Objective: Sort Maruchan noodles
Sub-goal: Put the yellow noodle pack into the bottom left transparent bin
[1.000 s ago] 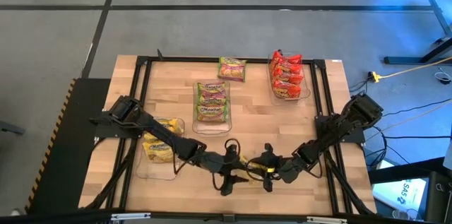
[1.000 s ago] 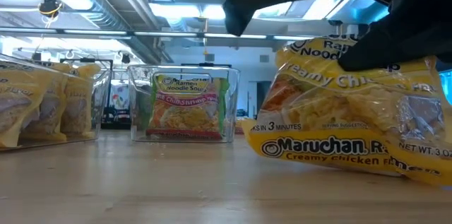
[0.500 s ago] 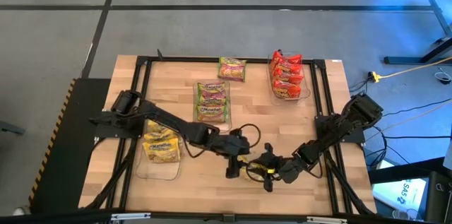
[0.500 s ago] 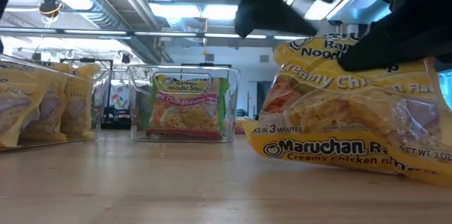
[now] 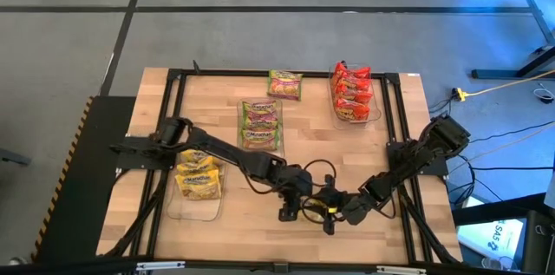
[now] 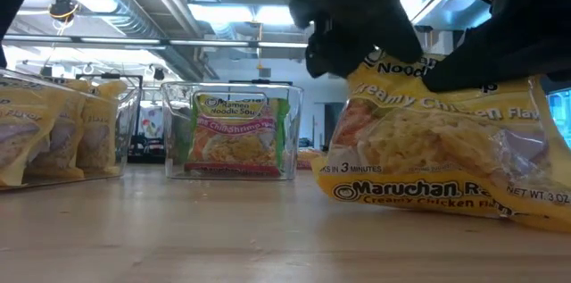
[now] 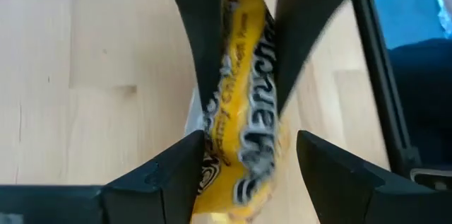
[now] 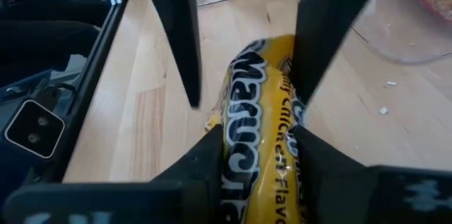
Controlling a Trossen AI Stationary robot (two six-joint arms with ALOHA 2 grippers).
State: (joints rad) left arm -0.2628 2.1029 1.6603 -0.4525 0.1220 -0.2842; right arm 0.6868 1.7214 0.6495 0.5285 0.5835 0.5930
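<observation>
Low view: crinkly yellow packet (image 6: 437,153), tools gripping.

We find a robotics lab or industrial test space. A butcher-block wooden table (image 5: 217,93) carries a black metal frame (image 5: 395,127) and stands on a grey concrete floor (image 5: 260,41) marked with dark lines. Cables (image 5: 507,88) trail across the floor beside it. The low view shows exposed ceiling pipes (image 6: 134,2), strip lights (image 6: 219,13) and an open hall behind.
</observation>
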